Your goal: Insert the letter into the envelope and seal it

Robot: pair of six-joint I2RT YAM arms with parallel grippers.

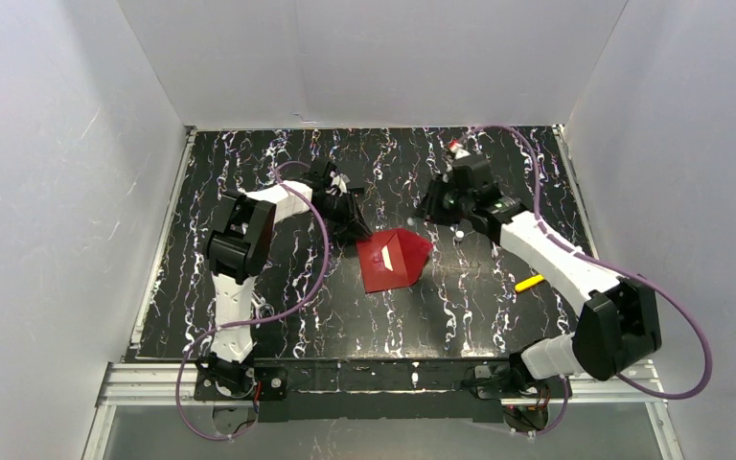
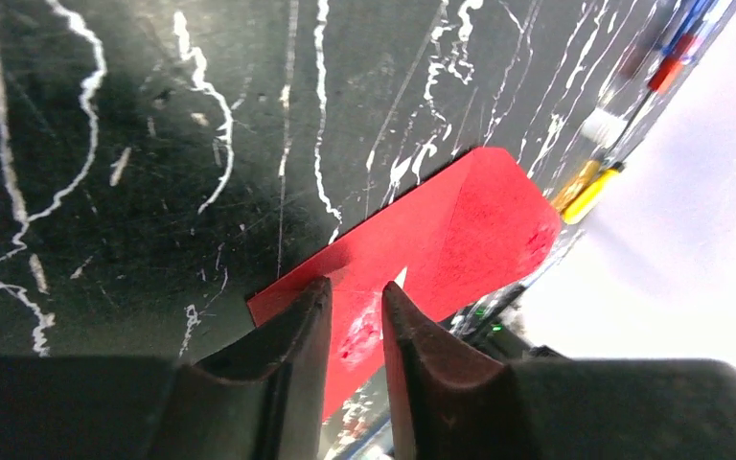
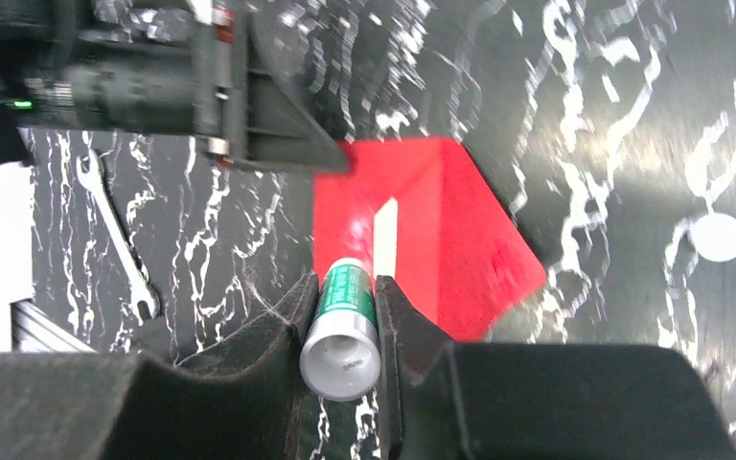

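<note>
The red envelope (image 1: 395, 261) lies flat mid-table, also seen in the left wrist view (image 2: 460, 230) and the right wrist view (image 3: 441, 230). A thin cream sliver of the letter (image 1: 386, 255) (image 3: 385, 235) shows on its face; the remainder is hidden inside. My left gripper (image 1: 353, 228) (image 2: 355, 287) sits low at the envelope's left edge, jaws slightly apart, red paper showing in the narrow gap. My right gripper (image 1: 431, 206) (image 3: 345, 278) hovers beyond the envelope's far right side, shut on a green-and-white glue stick (image 3: 343, 321).
A yellow pen-like object (image 1: 529, 283) lies on the black marbled table (image 1: 278, 316) beside the right arm. A small red-and-white item (image 1: 456, 146) is near the back. A wrench (image 3: 120, 230) lies on the table. White walls enclose three sides.
</note>
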